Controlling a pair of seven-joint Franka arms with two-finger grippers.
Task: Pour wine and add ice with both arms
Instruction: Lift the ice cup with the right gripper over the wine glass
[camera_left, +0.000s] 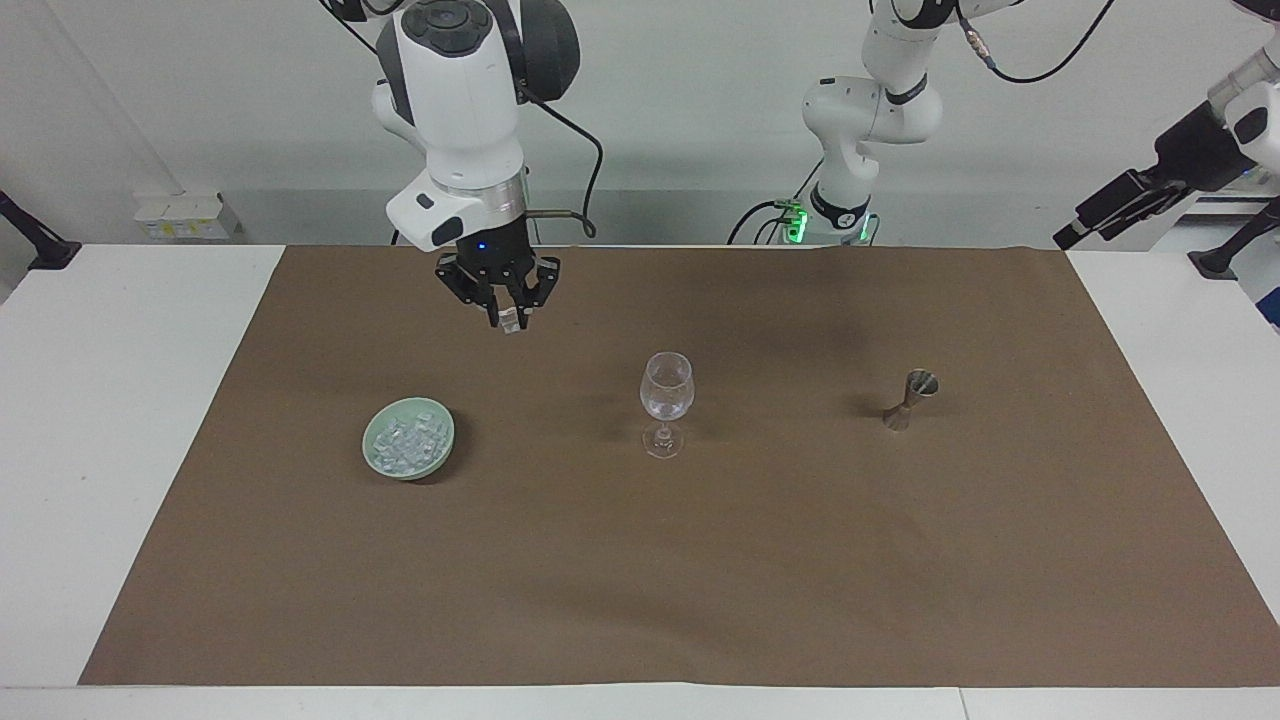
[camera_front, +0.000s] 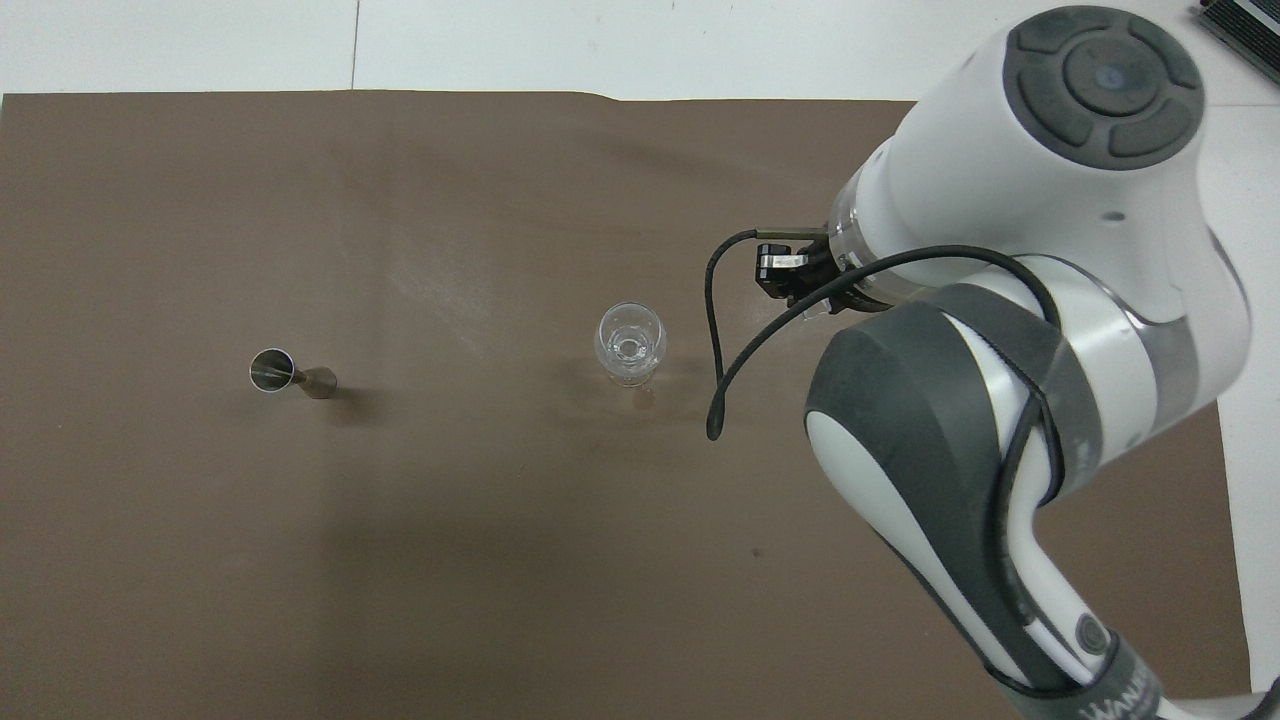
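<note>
While the heap of ice (camera_left: 407, 443) lies in a pale green bowl (camera_left: 408, 439) toward the right arm's end of the brown mat (camera_left: 640, 560), the right gripper (camera_left: 506, 322) hangs over bare mat between bowl and wine glass (camera_left: 666, 398), pinching one ice cube (camera_left: 511, 323). A steel jigger (camera_left: 908, 397) stands well apart from the glass. The left gripper (camera_left: 1108, 208), fingers apart, waits raised off the mat's end.

White table (camera_left: 120, 420) w/ brown paper sheet (camera_left: 700, 560), plain white wall (camera_left: 680, 110).

Setting: robotics lab | two white arms (camera_left: 470, 110) | papered table (camera_left: 700, 560) | bare wall
</note>
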